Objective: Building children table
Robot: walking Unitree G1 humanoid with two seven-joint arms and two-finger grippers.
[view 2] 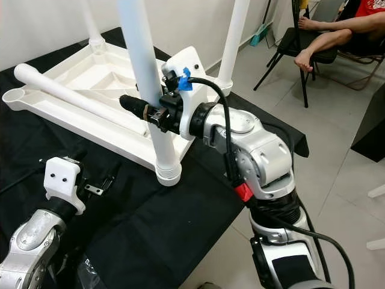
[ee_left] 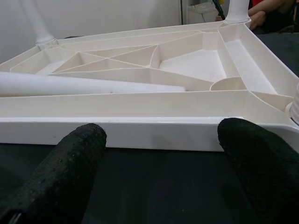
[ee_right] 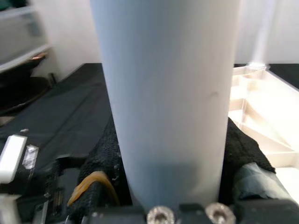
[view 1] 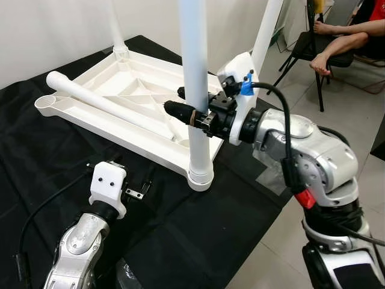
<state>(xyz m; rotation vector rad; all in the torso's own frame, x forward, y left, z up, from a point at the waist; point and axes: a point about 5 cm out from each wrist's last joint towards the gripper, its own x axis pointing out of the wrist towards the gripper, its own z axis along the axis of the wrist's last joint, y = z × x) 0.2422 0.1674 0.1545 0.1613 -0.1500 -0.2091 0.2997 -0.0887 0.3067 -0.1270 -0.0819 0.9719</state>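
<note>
Black cloth (view 1: 180, 241) covered the bench; no writing legible. Left gripper (ee_left: 159, 154) stood open just before the upturned white table (view 1: 120, 96). Right gripper (view 1: 191, 114) clamped the near upright leg (view 1: 195, 72). Another leg (view 1: 102, 102) lay across the underside.

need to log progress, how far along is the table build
Three legs stand upright in corners of the upturned tabletop. The right gripper is shut on the nearest leg well above its corner socket. The fourth leg lies loose across the tabletop, its corner socket empty. The left gripper is open near the tabletop's edge.
</note>
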